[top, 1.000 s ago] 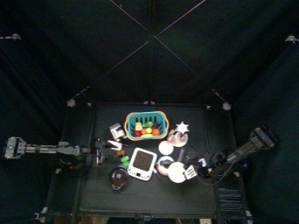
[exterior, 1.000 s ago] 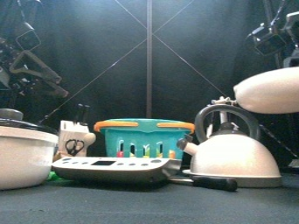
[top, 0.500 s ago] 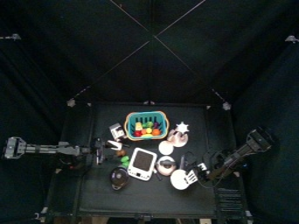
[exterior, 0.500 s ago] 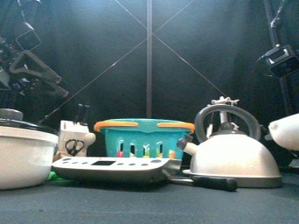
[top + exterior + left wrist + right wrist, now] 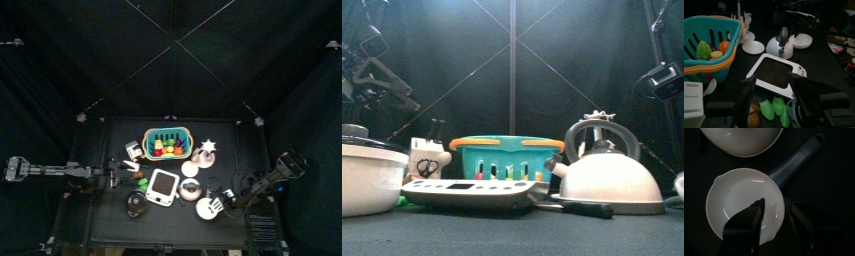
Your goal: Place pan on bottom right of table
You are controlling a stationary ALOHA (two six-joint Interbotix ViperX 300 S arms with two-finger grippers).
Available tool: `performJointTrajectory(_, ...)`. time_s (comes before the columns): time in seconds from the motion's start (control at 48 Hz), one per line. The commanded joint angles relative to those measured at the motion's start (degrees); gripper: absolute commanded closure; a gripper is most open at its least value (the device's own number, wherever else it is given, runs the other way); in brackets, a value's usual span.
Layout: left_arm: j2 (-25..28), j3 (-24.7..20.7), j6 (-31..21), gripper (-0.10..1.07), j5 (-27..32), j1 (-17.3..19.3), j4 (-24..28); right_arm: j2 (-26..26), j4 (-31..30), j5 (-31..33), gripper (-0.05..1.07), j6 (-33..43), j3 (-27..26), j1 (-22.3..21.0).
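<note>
The pan is whitish with a dark handle and sits low at the front right of the table. In the right wrist view the pan fills the middle, its handle pointing away. My right gripper is open astride the pan's rim beside the handle, one jaw inside the bowl and one outside. It shows in the top view. A sliver of the pan shows at the front view's right edge. My left gripper is open and empty, resting at the table's left.
A white kettle, a teal basket, a white rectangular device and a lidded pot crowd the table's middle and left. A small white disc lies near the basket. Another white rounded thing lies just beyond the pan.
The right arm has lowered the pan from high in the front view down to table level, and drawn it toward the front right.
</note>
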Motion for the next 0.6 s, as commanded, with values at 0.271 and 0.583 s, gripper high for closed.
performJointTrajectory(0.271,0.18,-0.7,-0.09,0.08,-0.26,0.09,-0.09,-1.23,-2.72,3.34,0.22,-0.35,-1.58,-0.62)
performJointTrajectory(0.583,0.18,-0.79,-0.18,0.08,-0.26,0.09,-0.09,-3.87,-17.05,8.0,0.22,-2.29,-3.96,-1.76)
